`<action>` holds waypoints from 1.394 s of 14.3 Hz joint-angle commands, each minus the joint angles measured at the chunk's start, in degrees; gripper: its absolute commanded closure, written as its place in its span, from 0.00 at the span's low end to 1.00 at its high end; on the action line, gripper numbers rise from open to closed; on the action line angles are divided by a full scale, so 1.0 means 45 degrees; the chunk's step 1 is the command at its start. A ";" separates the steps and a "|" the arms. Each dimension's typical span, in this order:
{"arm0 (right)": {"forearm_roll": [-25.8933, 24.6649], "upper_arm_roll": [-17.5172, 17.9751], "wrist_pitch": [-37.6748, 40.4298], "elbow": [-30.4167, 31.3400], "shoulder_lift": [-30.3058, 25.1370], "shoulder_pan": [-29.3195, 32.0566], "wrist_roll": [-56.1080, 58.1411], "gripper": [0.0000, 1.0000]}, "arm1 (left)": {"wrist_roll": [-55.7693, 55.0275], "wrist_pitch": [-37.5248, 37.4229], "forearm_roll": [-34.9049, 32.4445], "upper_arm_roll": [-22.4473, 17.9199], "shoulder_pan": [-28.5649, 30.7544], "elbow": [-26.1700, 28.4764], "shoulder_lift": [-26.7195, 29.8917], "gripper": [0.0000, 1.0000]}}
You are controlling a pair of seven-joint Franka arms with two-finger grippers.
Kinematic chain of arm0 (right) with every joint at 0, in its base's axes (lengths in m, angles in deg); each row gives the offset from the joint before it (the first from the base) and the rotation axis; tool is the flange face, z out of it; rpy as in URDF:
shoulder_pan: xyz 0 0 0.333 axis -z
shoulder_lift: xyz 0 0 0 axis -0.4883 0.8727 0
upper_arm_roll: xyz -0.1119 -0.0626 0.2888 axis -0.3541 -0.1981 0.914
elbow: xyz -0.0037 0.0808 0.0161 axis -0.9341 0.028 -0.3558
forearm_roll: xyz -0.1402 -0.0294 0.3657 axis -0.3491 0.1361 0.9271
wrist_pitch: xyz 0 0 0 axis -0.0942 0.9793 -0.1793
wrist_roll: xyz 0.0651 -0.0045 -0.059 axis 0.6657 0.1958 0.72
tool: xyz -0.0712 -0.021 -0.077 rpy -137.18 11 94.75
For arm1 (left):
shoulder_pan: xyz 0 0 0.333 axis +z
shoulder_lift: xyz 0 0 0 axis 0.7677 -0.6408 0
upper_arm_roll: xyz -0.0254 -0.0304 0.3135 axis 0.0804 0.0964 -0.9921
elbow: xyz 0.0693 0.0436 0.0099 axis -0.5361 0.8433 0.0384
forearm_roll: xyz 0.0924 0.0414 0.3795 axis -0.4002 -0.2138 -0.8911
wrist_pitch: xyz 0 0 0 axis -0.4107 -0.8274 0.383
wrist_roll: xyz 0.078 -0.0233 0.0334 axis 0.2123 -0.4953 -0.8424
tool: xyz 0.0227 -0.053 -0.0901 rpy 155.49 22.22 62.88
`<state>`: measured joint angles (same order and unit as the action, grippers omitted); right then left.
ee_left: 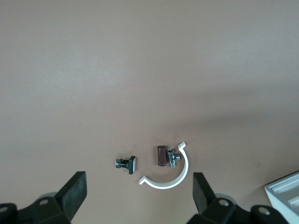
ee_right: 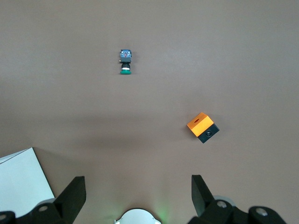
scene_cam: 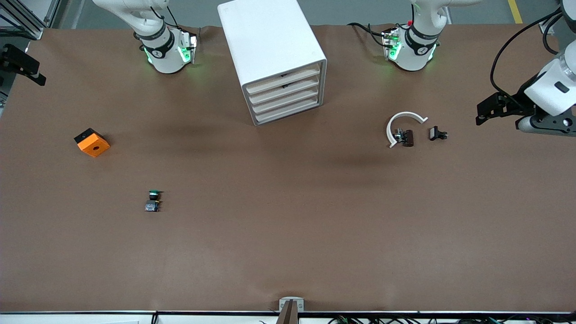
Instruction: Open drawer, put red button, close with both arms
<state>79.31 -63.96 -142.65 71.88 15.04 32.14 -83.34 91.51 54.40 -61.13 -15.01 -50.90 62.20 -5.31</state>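
A white cabinet point(scene_cam: 270, 40) stands between the arms' bases, and its stacked drawers point(scene_cam: 284, 92) are all shut. No red button shows in any view. The left gripper point(ee_left: 139, 186) hangs open and empty, high over the table toward the left arm's end, above a white curved clamp point(ee_left: 169, 179). The right gripper point(ee_right: 138, 186) is open and empty too, high up toward the right arm's end. A green-capped button point(scene_cam: 153, 200) lies nearer the front camera, toward the right arm's end. Both grippers show in the front view.
A dark maroon piece with metal fittings point(scene_cam: 407, 137) lies inside the white clamp point(scene_cam: 400, 123), and a small black part point(scene_cam: 437, 133) lies beside it. An orange block point(scene_cam: 92, 142) sits toward the right arm's end. Black and white gear point(scene_cam: 531, 103) juts in at the left arm's end.
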 commanded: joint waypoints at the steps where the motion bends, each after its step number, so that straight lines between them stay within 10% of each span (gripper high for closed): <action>1: 0.0005 -0.0049 -0.0001 0.0196 -0.0269 -0.0118 0.0089 0.00 | -0.0188 -0.0145 -0.0193 0.0134 0.0050 -0.0271 0.0007 0.00; 20: 0.0005 -0.0049 0.0038 0.0196 -0.0269 -0.0138 0.0050 0.00 | -0.0304 -0.1551 -0.0212 0.0115 0.0031 -0.2049 -0.0851 0.00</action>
<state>79.31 -63.95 -142.62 71.88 15.04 32.06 -83.29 91.03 48.69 -61.13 -14.89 -50.91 54.50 -8.84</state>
